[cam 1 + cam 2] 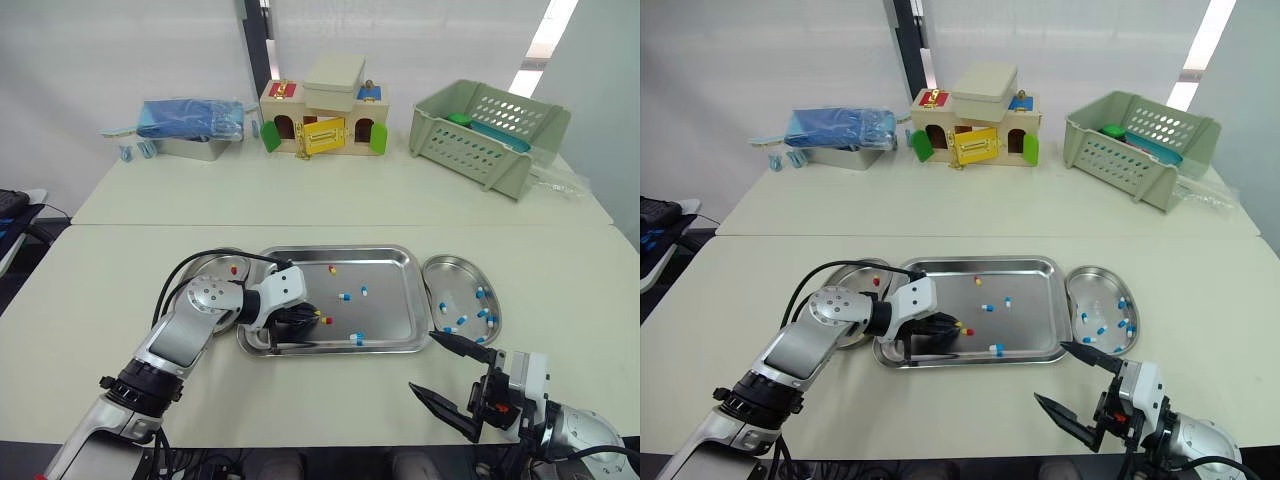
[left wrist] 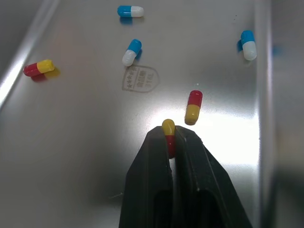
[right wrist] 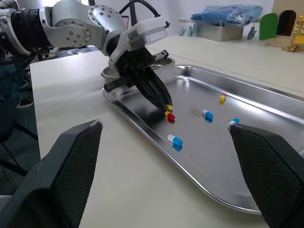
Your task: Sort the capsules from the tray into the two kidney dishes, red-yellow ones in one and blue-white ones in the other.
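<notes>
The left hand [image 1: 313, 320], centre-left in the head view, is inside the rectangular steel tray [image 1: 380, 275]. Its black fingers are pinched shut on a red-yellow capsule [image 2: 167, 127], whose long axis runs along the fingers with the yellow end poking past the tips. The left steel kidney dish [image 1: 215, 262] lies up and left of that hand, just beside the tray, so this arm is nearer. The right hand [image 1: 422, 361] hovers wide open, empty, over the cream counter [image 1: 560, 250] at lower right.

Only marking: shield-shaped stamp [image 2: 139, 79] pressed into the tray [image 2: 85, 156] floor. Characters too faint to read. Nothing else legible.
</notes>
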Robot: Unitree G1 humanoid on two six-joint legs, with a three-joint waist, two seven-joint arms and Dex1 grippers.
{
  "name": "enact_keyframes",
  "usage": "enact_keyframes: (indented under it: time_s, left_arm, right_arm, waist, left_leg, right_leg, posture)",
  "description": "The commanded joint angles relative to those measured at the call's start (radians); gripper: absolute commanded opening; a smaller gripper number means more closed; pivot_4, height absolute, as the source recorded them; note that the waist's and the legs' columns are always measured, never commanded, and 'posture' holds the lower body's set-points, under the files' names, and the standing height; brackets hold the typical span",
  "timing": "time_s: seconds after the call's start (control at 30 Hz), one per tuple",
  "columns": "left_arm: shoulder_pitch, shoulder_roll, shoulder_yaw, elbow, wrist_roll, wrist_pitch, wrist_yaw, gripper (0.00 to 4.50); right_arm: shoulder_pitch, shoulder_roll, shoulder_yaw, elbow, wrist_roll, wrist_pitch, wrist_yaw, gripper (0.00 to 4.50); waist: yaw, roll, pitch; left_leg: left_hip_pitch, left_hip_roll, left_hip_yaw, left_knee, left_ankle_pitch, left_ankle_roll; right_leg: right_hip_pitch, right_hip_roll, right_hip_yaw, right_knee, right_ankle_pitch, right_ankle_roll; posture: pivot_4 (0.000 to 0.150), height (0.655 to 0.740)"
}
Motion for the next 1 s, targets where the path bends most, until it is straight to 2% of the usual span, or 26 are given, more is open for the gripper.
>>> enact_keyframes:
  time_s: [0.03, 0.37, 0.57, 0.73, 1.0]
  left_arm:
    - [0.018, 0.051, 0.085, -0.093, -0.049, 0.063, 0.002, 0.15]
    - [0.158, 0.176, 0.356, -0.294, -0.176, 0.284, 0.078, 0.15]
    - [0.262, 0.240, 0.536, -0.293, -0.206, 0.338, 0.139, 0.15]
    - [0.332, 0.268, 0.603, -0.257, -0.205, 0.327, 0.172, 0.15]
    - [0.350, 0.254, 0.598, -0.234, -0.220, 0.316, 0.212, 0.15]
  right_arm:
    - [0.006, -0.026, 0.010, -0.042, 0.008, -0.013, 0.033, 4.50]
    - [-0.064, -0.067, 0.052, 0.025, 0.021, -0.032, 0.145, 4.50]
    - [-0.126, -0.062, 0.067, 0.073, 0.027, -0.027, 0.184, 4.50]
    - [-0.125, -0.057, 0.079, 0.081, 0.025, -0.036, 0.205, 4.50]
    - [-0.123, -0.052, 0.088, 0.071, 0.019, -0.036, 0.201, 4.50]
  waist:
    - [-0.001, 0.000, 0.000]
    - [0.000, 0.000, 0.000]
    - [-0.001, 0.000, 0.000]
    - [0.000, 0.000, 0.000]
    - [0.001, 0.000, 0.000]
  left_leg:
    - [0.000, 0.000, 0.000, 0.000, 0.000, 0.000]
    - [0.000, 0.000, -0.001, 0.000, 0.000, 0.000]
    - [0.000, 0.000, -0.001, 0.000, 0.000, 0.000]
    - [0.000, 0.000, 0.000, 0.000, 0.000, 0.000]
    - [0.000, 0.000, 0.000, 0.000, 0.000, 0.000]
  right_leg:
    - [0.000, 0.000, 0.000, 0.000, 0.000, 0.000]
    - [0.000, 0.000, 0.000, 0.000, 0.000, 0.000]
    - [0.000, 0.000, 0.000, 0.000, 0.000, 0.000]
    - [0.000, 0.000, 0.000, 0.000, 0.000, 0.000]
    - [0.000, 0.000, 0.000, 0.000, 0.000, 0.000]
  posture:
    - [0.150, 0.7400]
    - [0.150, 0.7400]
    - [0.150, 0.7400]
    - [0.150, 0.7400]
    - [0.150, 0.7400]
